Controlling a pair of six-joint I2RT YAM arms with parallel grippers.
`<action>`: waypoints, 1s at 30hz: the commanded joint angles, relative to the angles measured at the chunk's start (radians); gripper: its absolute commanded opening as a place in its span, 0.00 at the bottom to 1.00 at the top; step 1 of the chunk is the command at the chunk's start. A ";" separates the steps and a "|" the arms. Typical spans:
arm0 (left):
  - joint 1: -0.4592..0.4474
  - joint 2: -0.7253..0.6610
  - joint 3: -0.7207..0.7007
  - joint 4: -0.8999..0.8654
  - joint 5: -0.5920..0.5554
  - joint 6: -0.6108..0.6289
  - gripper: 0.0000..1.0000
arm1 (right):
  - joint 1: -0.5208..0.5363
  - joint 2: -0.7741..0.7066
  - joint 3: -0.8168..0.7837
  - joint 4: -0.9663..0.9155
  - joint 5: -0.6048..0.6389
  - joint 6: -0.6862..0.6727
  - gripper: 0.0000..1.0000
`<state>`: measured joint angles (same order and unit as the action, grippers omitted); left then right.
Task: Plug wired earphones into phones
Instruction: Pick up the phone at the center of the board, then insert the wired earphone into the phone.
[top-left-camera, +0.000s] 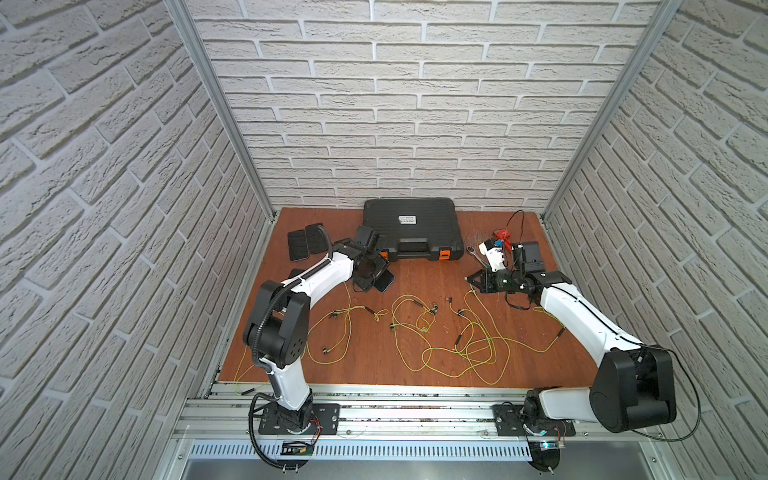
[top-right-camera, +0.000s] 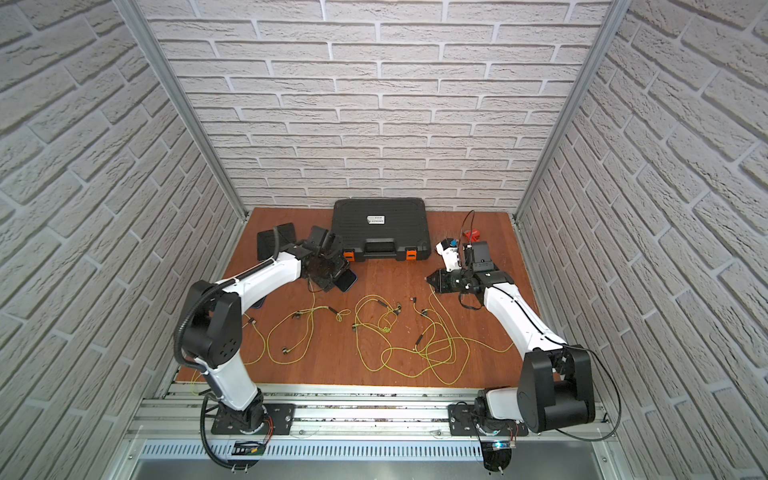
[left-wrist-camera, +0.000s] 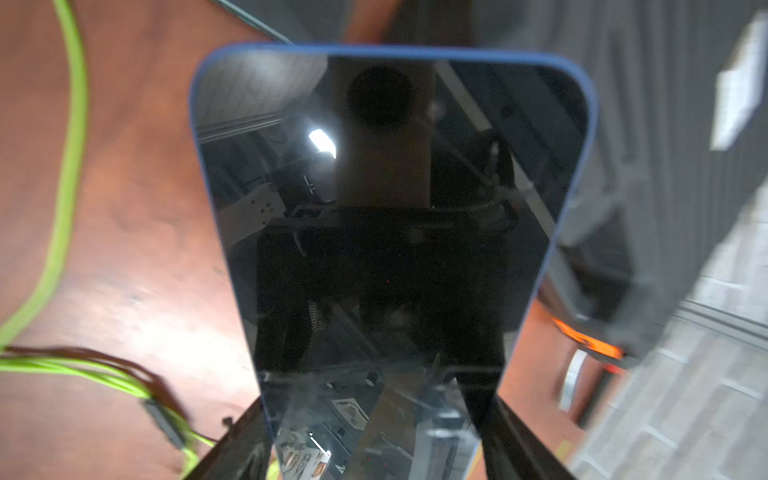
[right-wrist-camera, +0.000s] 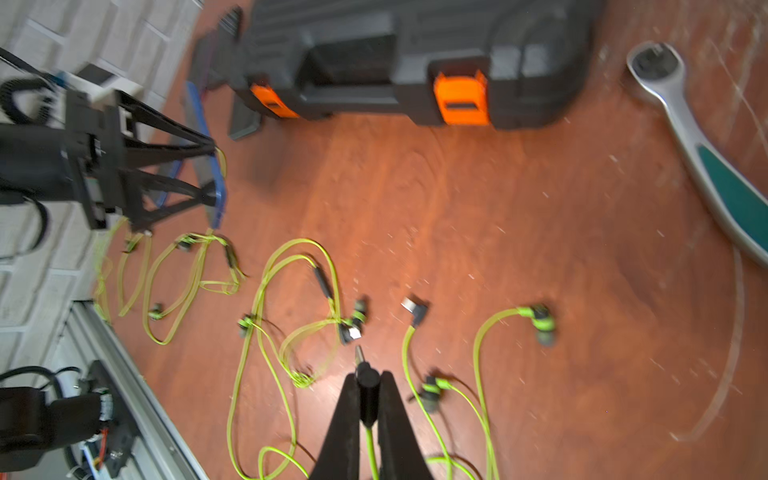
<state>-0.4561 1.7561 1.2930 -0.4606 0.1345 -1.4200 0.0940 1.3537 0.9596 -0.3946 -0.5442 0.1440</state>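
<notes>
My left gripper (left-wrist-camera: 376, 415) is shut on a phone (left-wrist-camera: 386, 208) with a glossy dark screen and a blue rim, one finger on each long edge. In both top views that phone (top-left-camera: 384, 282) (top-right-camera: 347, 283) hangs tilted, low over the table left of centre. Two more phones (top-left-camera: 305, 243) lie screen side up at the back left. My right gripper (right-wrist-camera: 368, 380) (top-left-camera: 471, 279) is shut on an earphone plug (right-wrist-camera: 368, 388), whose metal tip pokes out past the fingertips while its yellow-green cord trails back. Other wired earphones (top-left-camera: 415, 320) (top-left-camera: 336, 332) lie in loose loops on the table.
A black case with orange latches (top-left-camera: 411, 228) stands at the back centre. A ratchet wrench (right-wrist-camera: 685, 137) and a small red item (top-left-camera: 496, 247) lie at the back right. An aluminium rail (top-left-camera: 374, 411) runs along the front edge. Brick-pattern walls close in three sides.
</notes>
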 joint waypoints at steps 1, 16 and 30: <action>-0.017 -0.039 -0.025 0.203 0.101 -0.094 0.42 | 0.050 -0.015 -0.004 0.100 -0.030 0.049 0.06; -0.083 -0.050 -0.042 0.457 0.190 -0.462 0.24 | 0.224 0.004 -0.087 0.518 0.170 0.166 0.06; -0.105 -0.064 -0.046 0.483 0.163 -0.577 0.19 | 0.295 0.086 -0.092 0.703 0.229 0.148 0.06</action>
<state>-0.5526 1.7401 1.2572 -0.0692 0.2958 -1.9709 0.3717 1.4261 0.8581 0.2268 -0.3321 0.2844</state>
